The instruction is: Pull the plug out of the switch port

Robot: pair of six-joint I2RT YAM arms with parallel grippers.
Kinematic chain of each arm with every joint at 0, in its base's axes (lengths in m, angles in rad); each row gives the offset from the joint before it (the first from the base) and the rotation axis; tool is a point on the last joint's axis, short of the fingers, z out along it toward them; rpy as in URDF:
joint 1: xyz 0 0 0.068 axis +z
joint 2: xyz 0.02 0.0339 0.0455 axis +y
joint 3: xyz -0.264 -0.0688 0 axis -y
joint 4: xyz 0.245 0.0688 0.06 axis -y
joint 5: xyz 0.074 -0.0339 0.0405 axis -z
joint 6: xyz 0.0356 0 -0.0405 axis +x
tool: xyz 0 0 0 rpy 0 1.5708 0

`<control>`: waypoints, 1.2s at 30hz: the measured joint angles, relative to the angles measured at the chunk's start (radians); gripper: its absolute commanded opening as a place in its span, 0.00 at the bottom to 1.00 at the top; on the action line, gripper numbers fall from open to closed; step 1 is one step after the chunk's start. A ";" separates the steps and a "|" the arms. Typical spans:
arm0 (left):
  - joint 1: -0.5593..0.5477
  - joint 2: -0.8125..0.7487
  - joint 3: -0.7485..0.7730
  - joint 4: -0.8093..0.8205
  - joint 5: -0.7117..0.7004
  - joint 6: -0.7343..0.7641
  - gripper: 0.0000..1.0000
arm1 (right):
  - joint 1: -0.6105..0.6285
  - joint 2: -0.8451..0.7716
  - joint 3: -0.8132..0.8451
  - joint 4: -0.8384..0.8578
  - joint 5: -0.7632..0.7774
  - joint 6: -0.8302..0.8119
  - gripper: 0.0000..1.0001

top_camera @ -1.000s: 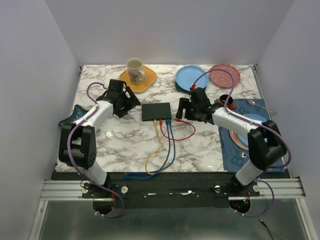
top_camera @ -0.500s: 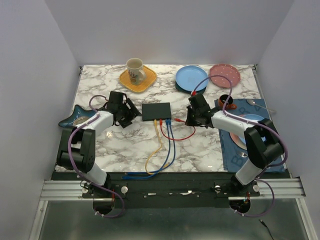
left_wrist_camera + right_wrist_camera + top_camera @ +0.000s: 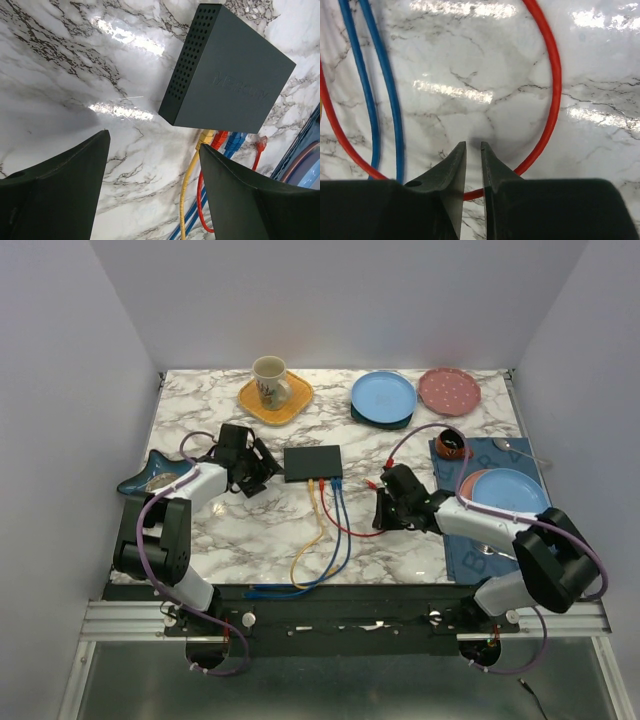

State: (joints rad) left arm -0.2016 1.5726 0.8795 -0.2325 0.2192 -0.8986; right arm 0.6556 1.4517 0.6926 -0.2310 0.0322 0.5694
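The matte-black switch (image 3: 312, 461) lies flat mid-table. Its port edge (image 3: 325, 478) faces the arms and holds yellow (image 3: 206, 136), red (image 3: 220, 138) and blue (image 3: 235, 141) plugs. Another red plug (image 3: 372, 483) (image 3: 260, 144) lies loose on the marble, just right of the box and apart from it. Its red cable (image 3: 551, 100) loops across the table. My right gripper (image 3: 383, 512) (image 3: 473, 143) hovers over that loop, jaws a narrow slit apart, and the cable passes beneath them, unpinched. My left gripper (image 3: 262, 470) (image 3: 153, 139) stands wide open left of the switch, holding nothing.
A mug on a yellow plate (image 3: 292, 400), a blue plate (image 3: 383, 395) and a pink plate (image 3: 448, 390) line the back. A blue star-shaped dish (image 3: 150, 472) sits left. A placemat (image 3: 470, 550) with a blue plate (image 3: 508, 488) and a small brown bowl (image 3: 452, 443) sits right.
My right gripper drew back from the switch toward the near edge, its jaws going from wide to a narrow slit. The loose red plug shifted right. My left gripper came nearer the box.
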 measured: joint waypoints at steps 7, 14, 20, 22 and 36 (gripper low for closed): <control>-0.002 -0.006 0.072 -0.046 -0.018 0.019 0.87 | 0.005 -0.186 0.039 -0.067 0.107 -0.033 0.99; -0.009 -0.106 0.111 -0.074 -0.076 0.070 0.99 | 0.005 -0.358 0.153 -0.092 0.241 -0.139 1.00; -0.124 -0.194 0.138 -0.096 -0.219 0.158 0.99 | 0.038 -0.446 0.169 -0.040 0.355 -0.214 1.00; -0.193 -0.222 0.150 -0.111 -0.304 0.189 0.99 | 0.062 -0.457 0.164 0.001 0.426 -0.232 1.00; -0.247 -0.562 -0.205 0.216 -0.587 0.099 0.99 | 0.076 -0.411 0.057 0.121 0.735 -0.161 0.93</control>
State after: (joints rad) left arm -0.4484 1.0111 0.6746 -0.0166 -0.3679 -0.7998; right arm 0.7311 1.0409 0.7494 -0.1097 0.7673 0.4084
